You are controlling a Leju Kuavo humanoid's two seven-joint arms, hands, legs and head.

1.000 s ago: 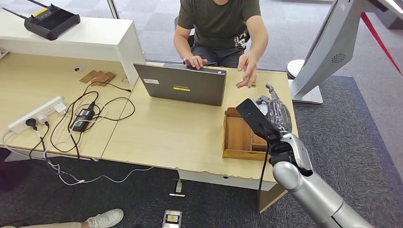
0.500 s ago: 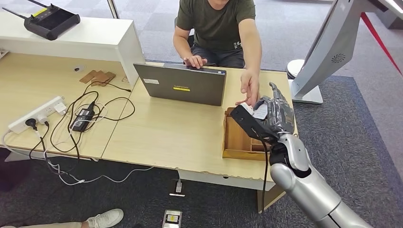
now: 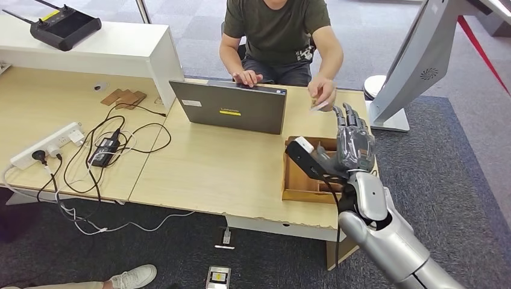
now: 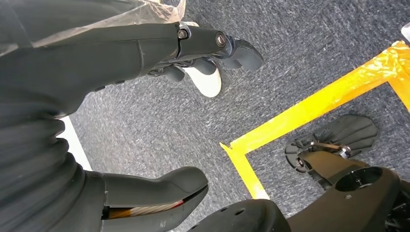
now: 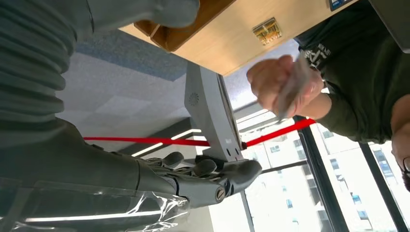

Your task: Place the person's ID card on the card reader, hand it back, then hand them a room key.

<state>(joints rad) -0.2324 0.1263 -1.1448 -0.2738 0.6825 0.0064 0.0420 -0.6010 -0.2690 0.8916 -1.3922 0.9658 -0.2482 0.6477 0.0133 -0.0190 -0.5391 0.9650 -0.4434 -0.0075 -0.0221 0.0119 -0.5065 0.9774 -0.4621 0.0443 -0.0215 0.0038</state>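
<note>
My right hand [image 3: 354,143] is raised over the far right corner of the desk, fingers stretched up and apart, with nothing in it. It is above the open wooden tray [image 3: 297,178]. Just beyond it the seated person's hand [image 3: 324,93] holds a pale card [image 3: 319,105] by its edge, clear of my fingers. The right wrist view shows the card [image 5: 291,85] gripped in the person's hand, past my fingers [image 5: 212,175]. My left hand [image 4: 145,53] hangs by the floor, thumb and fingers apart around nothing.
A closed-angle grey laptop [image 3: 231,108] stands between me and the person, whose other hand rests on it. A small gold-coloured object [image 5: 267,30] lies on the desk near the tray. Cables and a power strip [image 3: 48,144] cover the left desk. A grey stand [image 3: 416,60] rises on the right.
The person's hand reached in, took the pale card from my right hand and drew it back toward themselves. My right hand is left empty with its fingers pointing up.
</note>
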